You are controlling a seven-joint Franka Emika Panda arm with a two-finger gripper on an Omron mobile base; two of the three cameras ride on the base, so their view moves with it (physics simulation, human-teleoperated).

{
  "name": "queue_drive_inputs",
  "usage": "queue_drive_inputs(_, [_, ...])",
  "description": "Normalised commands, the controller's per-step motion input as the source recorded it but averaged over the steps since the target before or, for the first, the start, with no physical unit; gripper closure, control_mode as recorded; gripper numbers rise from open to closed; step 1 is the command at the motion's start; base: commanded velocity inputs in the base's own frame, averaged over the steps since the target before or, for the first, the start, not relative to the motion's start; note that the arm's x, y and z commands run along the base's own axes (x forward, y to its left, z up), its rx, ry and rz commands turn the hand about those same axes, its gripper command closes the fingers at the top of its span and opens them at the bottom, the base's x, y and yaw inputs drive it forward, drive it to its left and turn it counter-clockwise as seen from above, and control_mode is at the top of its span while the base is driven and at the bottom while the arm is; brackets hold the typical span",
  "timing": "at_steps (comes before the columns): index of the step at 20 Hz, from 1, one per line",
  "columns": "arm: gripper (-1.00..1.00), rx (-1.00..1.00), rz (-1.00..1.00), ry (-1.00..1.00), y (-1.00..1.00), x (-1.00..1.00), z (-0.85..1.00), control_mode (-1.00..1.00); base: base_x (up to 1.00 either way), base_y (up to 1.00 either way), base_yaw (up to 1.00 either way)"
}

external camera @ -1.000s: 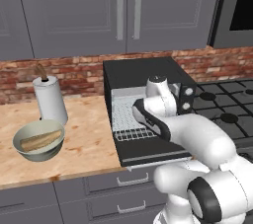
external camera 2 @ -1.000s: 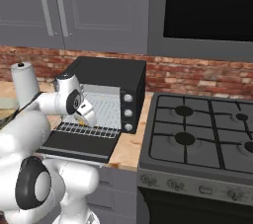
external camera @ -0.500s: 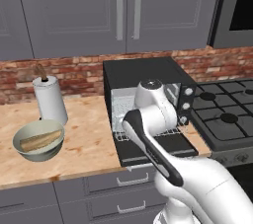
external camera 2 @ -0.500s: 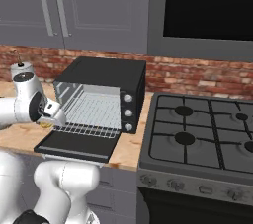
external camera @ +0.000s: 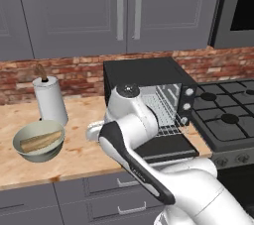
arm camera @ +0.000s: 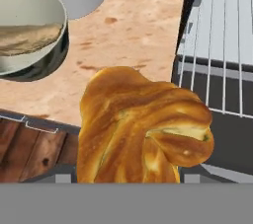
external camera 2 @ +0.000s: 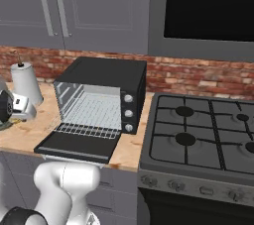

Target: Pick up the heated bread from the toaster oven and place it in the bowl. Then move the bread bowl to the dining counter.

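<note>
Heated bread is out of the toaster oven, looks gripped in the gripper, close before the hand camera; fingertips hidden behind it.

Left base view: bowl on counter left of the arm, already holding a pale loaf; paper towel roll just behind it. Drop and carry to the dining counter remain.

Right base view: oven door down, rack empty; stove beside.

Hand view: bowl's rim upper left, path looks unobstructed.
</note>
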Motion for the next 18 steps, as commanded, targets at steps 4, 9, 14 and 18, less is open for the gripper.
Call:
queue_drive_inputs(4, [1.0,-0.07,0.03,0.0,1.0,0.12,0.52,-1.0,0.0,0.0,0.0])
queue_drive_inputs(9, [1.0,-0.12,0.0,0.05,0.91,0.24,0.11,-1.0,0.0,0.0,0.0])
queue_drive_inputs(14, [1.0,0.01,0.02,0.03,0.38,0.11,-0.36,-1.0,0.0,0.0,0.0])
queue_drive_inputs(18, [1.0,0.05,0.0,0.0,0.43,0.3,-0.22,-1.0,0.0,0.0,0.0])
